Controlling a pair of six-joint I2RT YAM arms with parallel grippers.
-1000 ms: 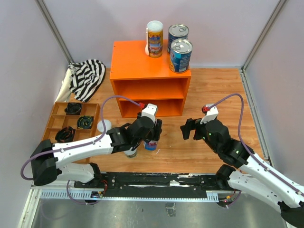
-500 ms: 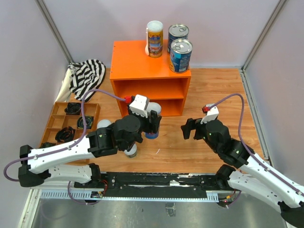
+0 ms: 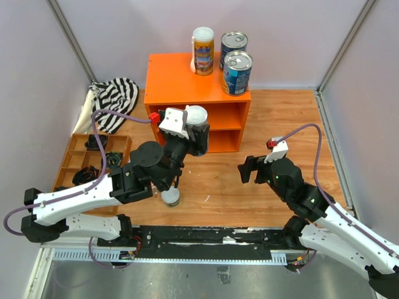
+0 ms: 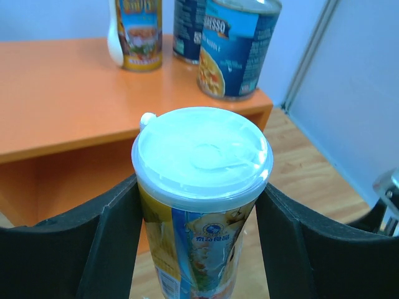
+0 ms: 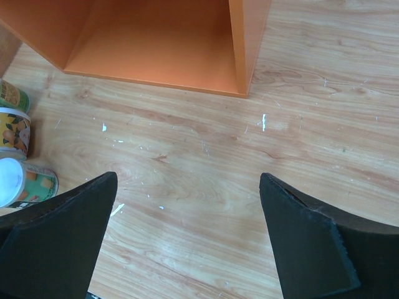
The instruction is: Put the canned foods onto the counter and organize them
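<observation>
The left jaws, half open, clamp a slim white-lidded can (image 4: 201, 187) aloft just near of the orange shelf unit (image 3: 181, 81), where a low approach risks striking the top's near edge or toppling the blue soup cans (image 3: 237, 75) at its right; the right jaws gape empty.

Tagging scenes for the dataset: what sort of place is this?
Probably a lab test cell, not a kitchen: plain panel walls, wooden table with a mounting rail, orange shelf unit as counter.
</observation>
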